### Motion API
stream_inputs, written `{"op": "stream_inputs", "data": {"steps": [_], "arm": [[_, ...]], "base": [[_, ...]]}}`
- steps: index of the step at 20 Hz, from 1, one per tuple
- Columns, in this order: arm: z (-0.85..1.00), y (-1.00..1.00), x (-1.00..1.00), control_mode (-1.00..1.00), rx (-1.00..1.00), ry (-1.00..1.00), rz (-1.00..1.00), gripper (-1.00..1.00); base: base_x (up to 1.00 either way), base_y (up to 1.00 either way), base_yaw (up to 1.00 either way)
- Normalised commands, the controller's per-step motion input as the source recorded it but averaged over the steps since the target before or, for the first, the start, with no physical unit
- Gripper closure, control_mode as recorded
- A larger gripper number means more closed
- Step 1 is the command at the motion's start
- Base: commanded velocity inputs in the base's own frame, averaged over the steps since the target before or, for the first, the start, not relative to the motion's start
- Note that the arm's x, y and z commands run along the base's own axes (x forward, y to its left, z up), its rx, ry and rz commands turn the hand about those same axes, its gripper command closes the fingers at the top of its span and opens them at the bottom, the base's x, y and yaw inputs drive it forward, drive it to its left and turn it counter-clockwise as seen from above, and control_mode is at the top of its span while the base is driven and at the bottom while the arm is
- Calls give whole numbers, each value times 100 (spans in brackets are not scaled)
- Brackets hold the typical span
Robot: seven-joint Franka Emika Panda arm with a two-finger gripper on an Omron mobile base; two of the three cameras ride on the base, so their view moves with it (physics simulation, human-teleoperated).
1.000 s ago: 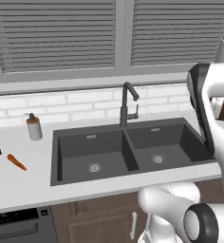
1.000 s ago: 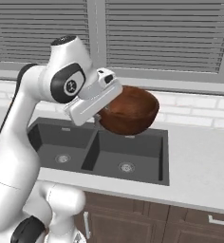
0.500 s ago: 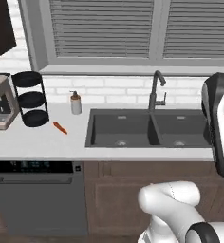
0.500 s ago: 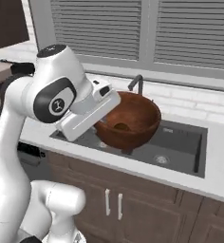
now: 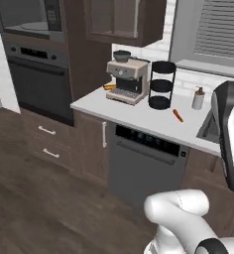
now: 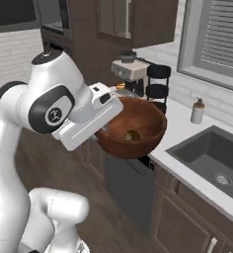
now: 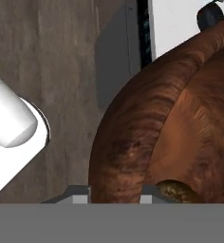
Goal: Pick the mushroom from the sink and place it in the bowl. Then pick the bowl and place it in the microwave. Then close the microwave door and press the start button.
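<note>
In the right base view the bowl (image 6: pixel 133 128) hangs in mid-frame, carried in the air by the tool (image 6: pixel 104 116) at its near left rim, in front of the edge of the surface (image 6: pixel 180 123) and above the wooden floor. The tool's fingers are hidden behind the white hand and the rim, so how wide they stand cannot be read; the bowl is plainly held, tipped slightly toward the camera. The mushroom (image 6: pixel 132 135) lies at the bottom of the bowl, a small brown lump.

In the hand view the bowl (image 7: pixel 147 128) takes up the right half, its rim running from the bottom centre to the upper right, with the mushroom (image 7: pixel 177 191) at the lower right, inside the rim.

The sink (image 6: pixel 214 160) sits at the right edge of the right base view. In the left base view the microwave (image 5: pixel 32 17) is at the upper left, set in dark cabinets above an oven (image 5: pixel 37 82). On the surface (image 5: pixel 139 111) stand a coffee machine (image 5: pixel 128 79), a black tiered stand (image 5: pixel 161 85) and a soap bottle (image 5: pixel 199 98), with a carrot (image 5: pixel 178 115) lying about midway between the back and front edges.
</note>
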Motion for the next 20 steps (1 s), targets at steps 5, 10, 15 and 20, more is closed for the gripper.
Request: {"op": "stream_inputs", "data": {"steps": [5,10,15,20], "arm": [[0,0,0,100,0,0,0,100],[0,0,0,100,0,0,0,100],[0,0,0,100,0,0,0,100],[0,0,0,100,0,0,0,100]], "base": [[49,100,42],[98,100,-25],[69,100,-49],[63,100,-43]]}}
